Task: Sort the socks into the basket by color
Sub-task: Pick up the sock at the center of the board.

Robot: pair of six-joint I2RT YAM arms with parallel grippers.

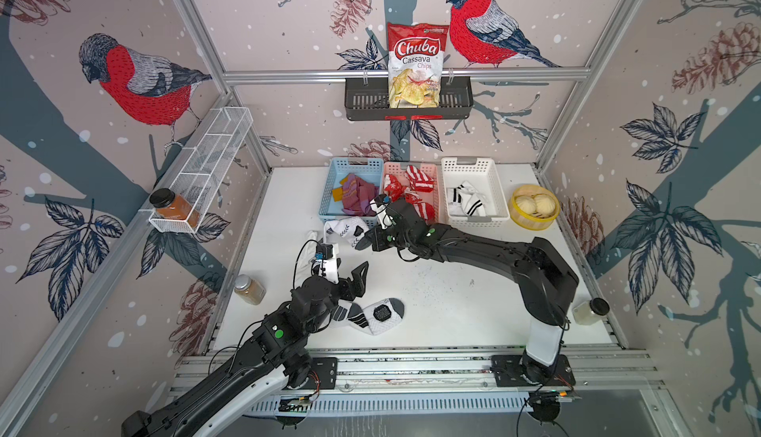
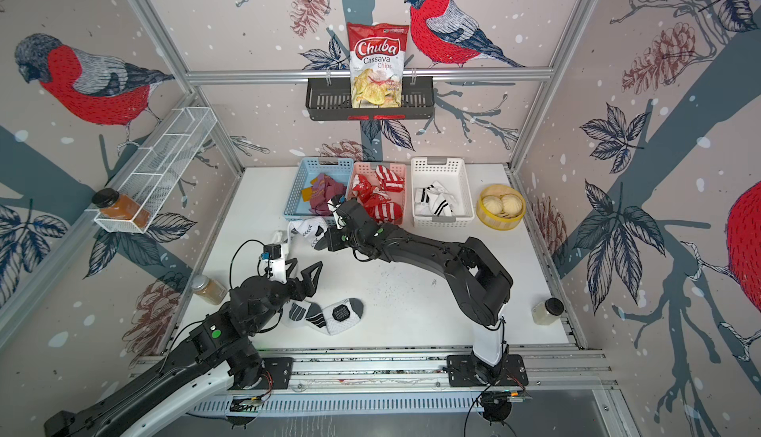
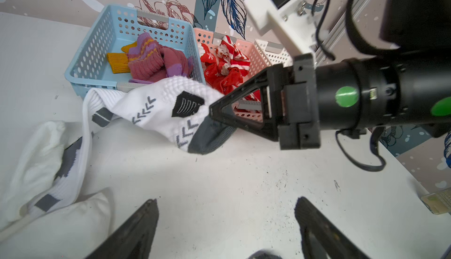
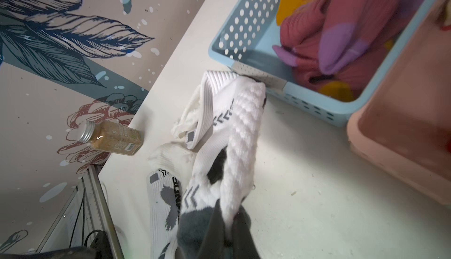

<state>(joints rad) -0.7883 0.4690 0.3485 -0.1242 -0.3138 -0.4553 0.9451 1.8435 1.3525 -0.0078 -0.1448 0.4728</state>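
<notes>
**Top views.** In both top views we are seeing the right arm reaching low across the table with its forearm near level. The right claw is pinched together on the grey toe of the white chevron sock. The sock is trailing away from the claw's tip, along the front of the blue basket. The maroon socks are sitting in that basket, just beyond the claw. The pink basket and the white basket are lining up back toward the claw's wrist side. The left claw is hovering near the right claw with its fingers wide apart, gripping nothing. A second white sock is lying behind it, beside its own arm. Bare table is opening up under the right forearm.

**Left wrist.** This view is giving us what the top views are hiding. The toe is lifting off the table at the right claw, and the rest of the sock is sagging against the blue basket's front wall. The left fingers are standing apart over bare table.

**Right wrist.** We are looking out from the shut claw along the sock. Its cuff is lying up against the blue basket's front edge. A spice jar is standing well beyond the sock, at the table's edge by the wall.
</notes>
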